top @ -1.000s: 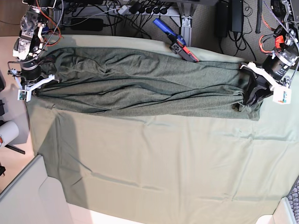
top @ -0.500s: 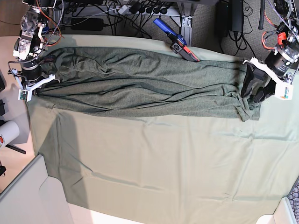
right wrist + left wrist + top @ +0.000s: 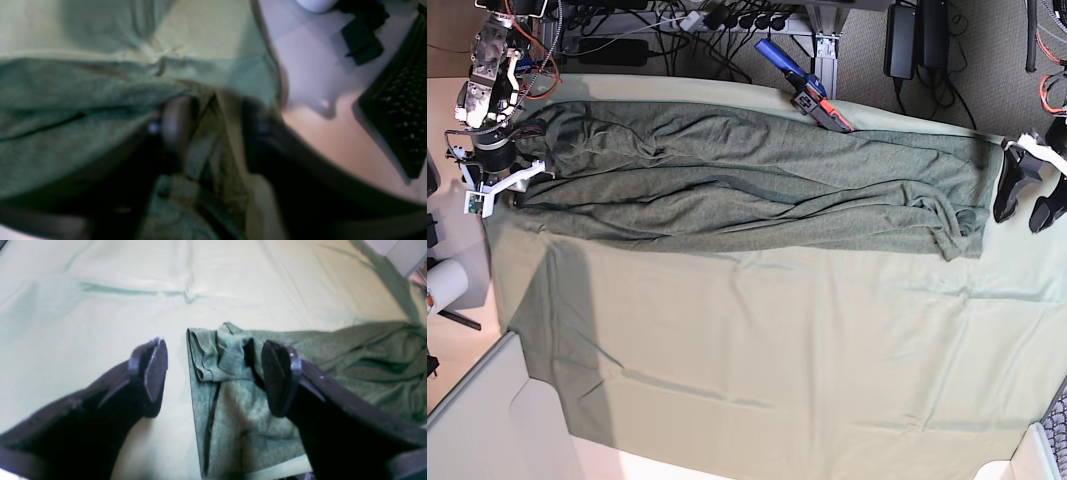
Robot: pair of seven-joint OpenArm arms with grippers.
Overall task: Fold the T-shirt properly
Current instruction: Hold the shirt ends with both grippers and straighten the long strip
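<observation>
The dark olive T-shirt (image 3: pixel 747 185) lies stretched in a long wrinkled band across the far side of the mint table cloth (image 3: pixel 777 350). My left gripper (image 3: pixel 1024 203) hangs open just beyond the shirt's right end, touching nothing. In the left wrist view its fingers (image 3: pixel 154 370) stand wide apart above the shirt's folded corner (image 3: pixel 233 406), which rests on the cloth. My right gripper (image 3: pixel 509 190) sits at the shirt's left end. The right wrist view is blurred: the gripper (image 3: pixel 215 128) has its jaws apart, with loose shirt hem (image 3: pixel 213 146) between them.
A blue and red tool (image 3: pixel 805 88) lies at the table's back edge among cables. A white roll (image 3: pixel 442 285) stands off the left side, and a grey panel (image 3: pixel 477 420) fills the lower left corner. A dark keyboard (image 3: pixel 400 110) lies beyond the cloth's edge.
The left gripper opened, dropped the shirt's right end and drew back to the right. The right gripper's jaws parted at the left end. The shirt's right corner settled in a rumpled fold.
</observation>
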